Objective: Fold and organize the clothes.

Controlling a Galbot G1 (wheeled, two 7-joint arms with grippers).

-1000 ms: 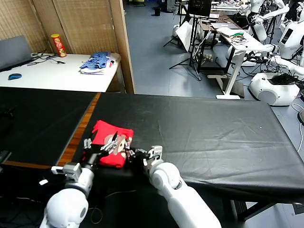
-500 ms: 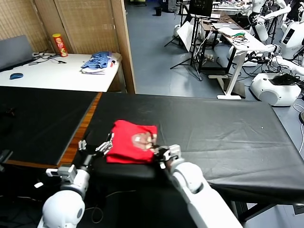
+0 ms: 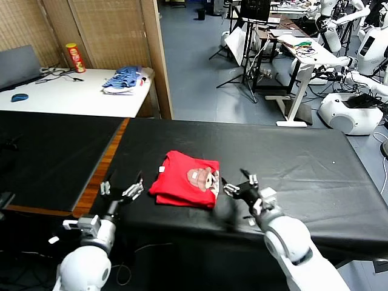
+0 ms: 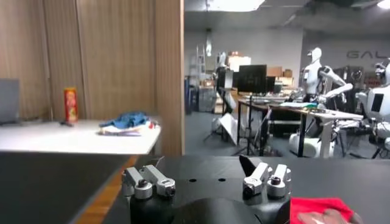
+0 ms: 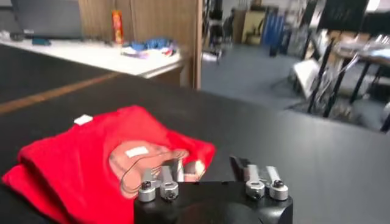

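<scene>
One folded red shirt [image 3: 185, 179] lies centre frame on the black table [image 3: 291, 163]. Left hand [image 3: 122, 191] and right hand [image 3: 240, 185] flank it, fingers apart, touching nothing.

The folded bright red cotton T-shirt [image 3: 187, 179] looks soft and matt, its brown-and-white print [image 3: 202, 176] smoother and flatter than the weave. The black-covered desk [image 3: 291, 170] wears a matt, faintly creased cloth. A glossy orange-brown wooden strip [image 3: 104, 170] edges it. Both robot arms have glossy white plastic shells [image 3: 290, 239].
</scene>
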